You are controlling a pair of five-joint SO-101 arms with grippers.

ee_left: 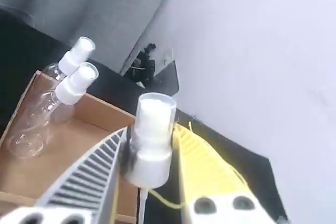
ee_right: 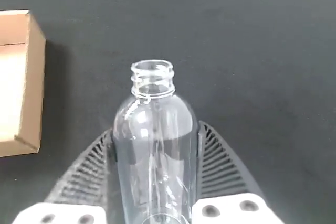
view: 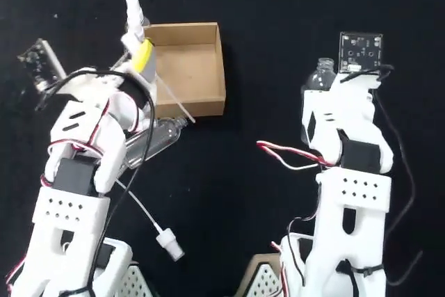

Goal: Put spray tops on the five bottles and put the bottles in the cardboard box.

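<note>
Spray top (ee_left: pixel 152 124), pinched by left gripper (ee_left: pixel 150 148) at the edge of the cardboard box (view: pixel 188 109), awaits the open-necked bottle (ee_right: pixel 155 108) that right gripper (ee_right: pixel 155 132) clamps steady for capping.

High view: fixed overhead, looks steeply down on the black worktop (view: pixel 250 26). Takes in the whole scene, with both arms entering from the near edge.
Left wrist view: close behind the left fingers (ee_left: pixel 202 166), angled up across the cardboard box (ee_left: pixel 79 129) toward a wall (ee_left: pixel 252 51).
Right wrist view: close behind the right fingers (ee_right: pixel 220 166), facing down onto the worktop.
All three views share the box.
</note>
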